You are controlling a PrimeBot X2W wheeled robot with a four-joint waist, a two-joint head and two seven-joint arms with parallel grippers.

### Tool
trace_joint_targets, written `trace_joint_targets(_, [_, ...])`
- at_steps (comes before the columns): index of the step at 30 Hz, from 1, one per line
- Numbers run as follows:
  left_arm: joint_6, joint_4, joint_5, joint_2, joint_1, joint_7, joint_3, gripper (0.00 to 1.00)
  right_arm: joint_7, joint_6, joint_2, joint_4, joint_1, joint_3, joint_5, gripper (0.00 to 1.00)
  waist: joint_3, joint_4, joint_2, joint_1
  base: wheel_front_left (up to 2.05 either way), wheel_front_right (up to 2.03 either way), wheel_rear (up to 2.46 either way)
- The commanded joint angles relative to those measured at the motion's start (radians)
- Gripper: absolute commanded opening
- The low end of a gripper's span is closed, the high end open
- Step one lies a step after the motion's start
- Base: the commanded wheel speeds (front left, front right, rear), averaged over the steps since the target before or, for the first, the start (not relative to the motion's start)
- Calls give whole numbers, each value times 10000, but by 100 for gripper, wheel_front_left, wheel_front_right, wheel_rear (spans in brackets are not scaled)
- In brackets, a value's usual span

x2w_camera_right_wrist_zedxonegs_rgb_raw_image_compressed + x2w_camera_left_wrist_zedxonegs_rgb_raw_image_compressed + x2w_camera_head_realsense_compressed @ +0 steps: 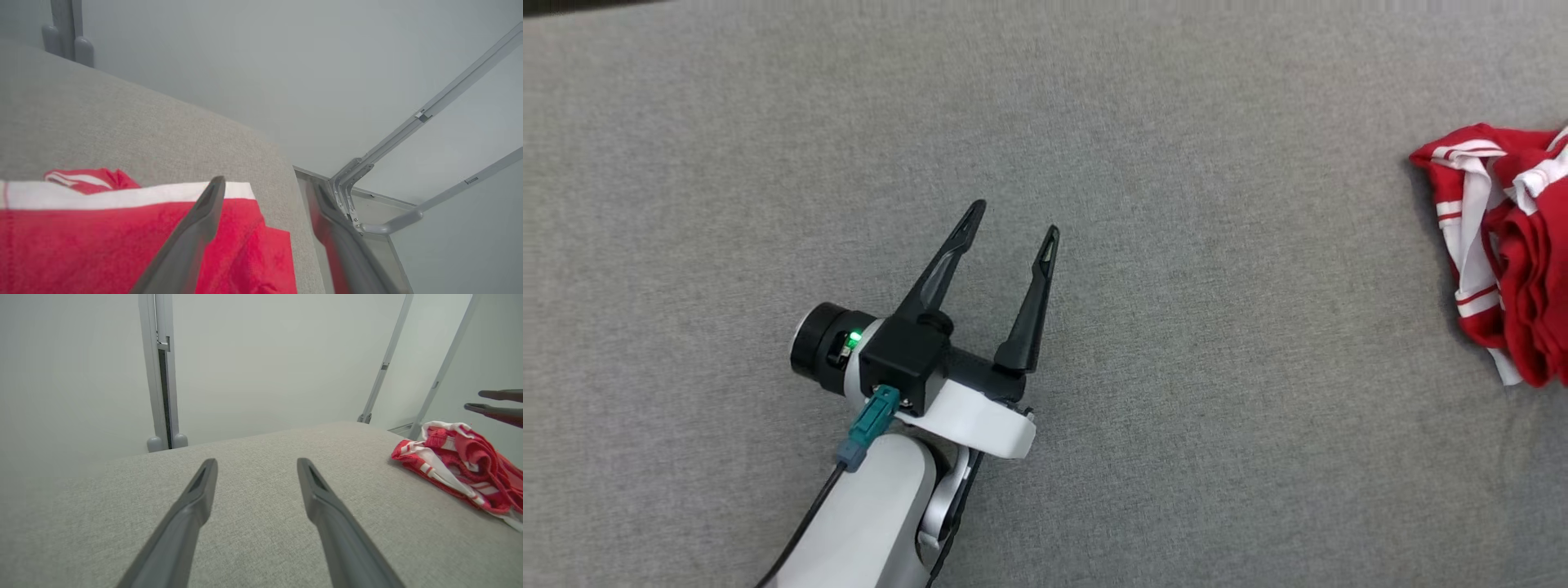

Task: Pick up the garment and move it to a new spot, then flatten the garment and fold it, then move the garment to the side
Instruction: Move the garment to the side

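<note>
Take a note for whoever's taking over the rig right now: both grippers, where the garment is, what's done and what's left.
Red and white garment: crumpled heap at the right side of the grey table, near its edge, held by neither gripper.
Left gripper: open, empty, above bare table, well apart from the garment.
Right gripper: open, nothing between its fingers, hovering over the garment.
Done: no flattening or folding shows; cannot tell whether this is its new spot.
Left: flatten, fold, then move it to the side.
</note>
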Motion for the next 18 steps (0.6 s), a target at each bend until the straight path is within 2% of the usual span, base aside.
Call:
trace_joint_targets(1, [84,-52,-59,47,168,2,116,100,-95,-23,119,-227,-18,-81,-11,100,-611,238,0,0,0,0,0])
trace_joint_targets(5, [233,-254,-150,47,641,2,531,100,-153,-23,841,-1418,474,-568,204,100,-1389,547,0,0,0,0,0])
trace_joint_targets(9, [280,-450,-145,46,1127,2,1042,100,-157,-23,1752,-3133,1356,-1596,254,100,-2002,929,0,0,0,0,0])
trace_joint_targets(14, [209,-568,-154,46,1754,2,1582,100,-141,-15,3276,-5047,2906,-2727,-219,100,-2560,1404,0,0,0,0,0])
trace_joint_targets(18, [151,-554,-92,43,2298,2,1853,100,-141,-17,4513,-6000,4109,-2994,-583,100,-2905,1659,0,0,0,0,0])
